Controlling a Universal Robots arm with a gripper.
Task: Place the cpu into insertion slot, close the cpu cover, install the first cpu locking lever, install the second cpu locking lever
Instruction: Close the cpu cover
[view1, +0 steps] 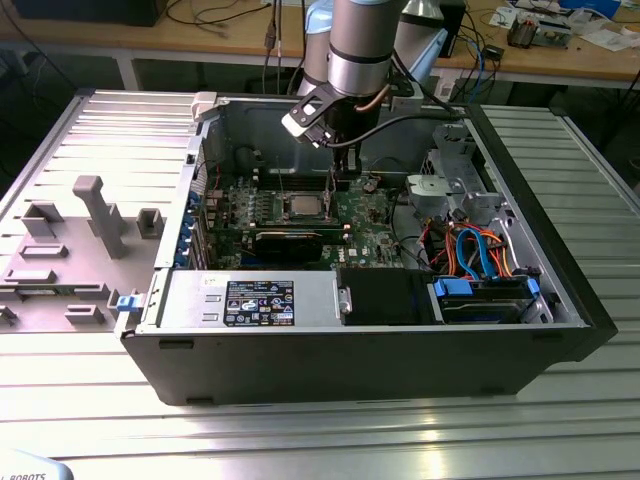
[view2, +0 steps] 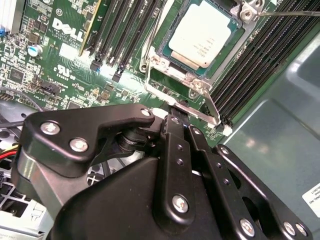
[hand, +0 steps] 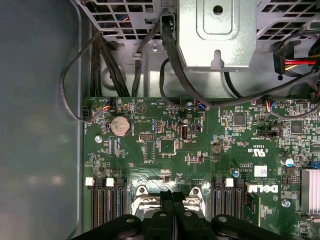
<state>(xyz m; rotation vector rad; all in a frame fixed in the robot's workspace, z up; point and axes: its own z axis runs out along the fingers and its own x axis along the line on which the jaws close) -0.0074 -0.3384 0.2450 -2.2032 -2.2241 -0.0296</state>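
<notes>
We're looking at a robotics lab or electronics workshop here, no question. Under everything runs a ribbed metal table (view1: 300, 430), the kind built from aluminium strips. On it lies a desktop computer case (view1: 350, 350) on its side, panel off, with the green circuit board (hand: 165, 145) and the cpu (view2: 205, 37) laid bare and coloured cables (view1: 480, 255) bunched beside the drives. Over it hangs a robot arm (view1: 358, 45), grey and silver. Off to the exterior view's left we've got a grey fixture plate (view1: 80, 250) with moulded holders. Along the back stands a wooden workbench (view1: 120, 35) strewn with wires (view1: 225, 12), papers and small gadgets (view1: 540, 28).
</notes>
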